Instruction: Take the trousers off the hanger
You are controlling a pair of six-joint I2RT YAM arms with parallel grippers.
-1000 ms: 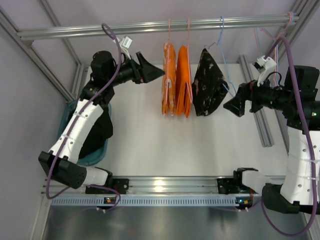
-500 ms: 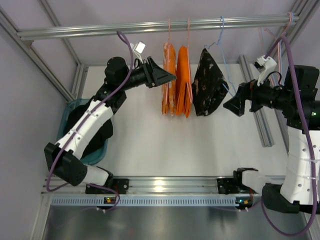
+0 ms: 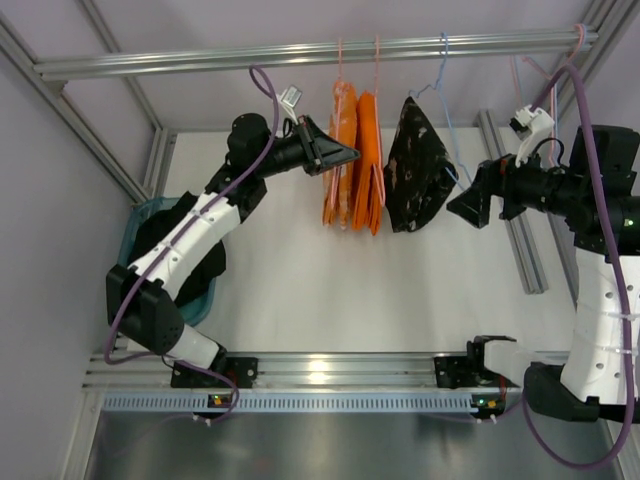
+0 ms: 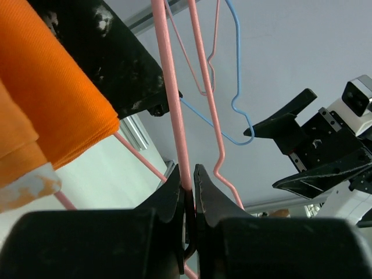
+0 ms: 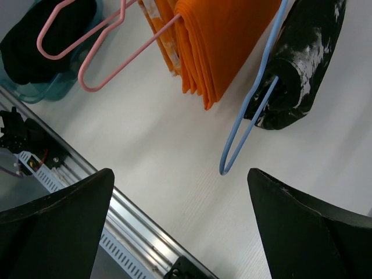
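The left fingers (image 4: 168, 200) pinch the hanger (image 4: 174, 116) wire beside the trousers' (image 4: 52, 87) edge, while the right fingers (image 5: 52, 221) stand wide, well apart, above the surface (image 5: 174, 151).

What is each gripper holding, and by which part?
The left gripper pinches the hanger by a straight stretch of its pink wire, between the two fingertips. The right gripper is open and holds nothing.

No text, labels or numbers can be read — none anywhere.

Two orange trousers (image 3: 367, 160), two black garments (image 3: 415, 165), one blue hanger (image 4: 238, 58)
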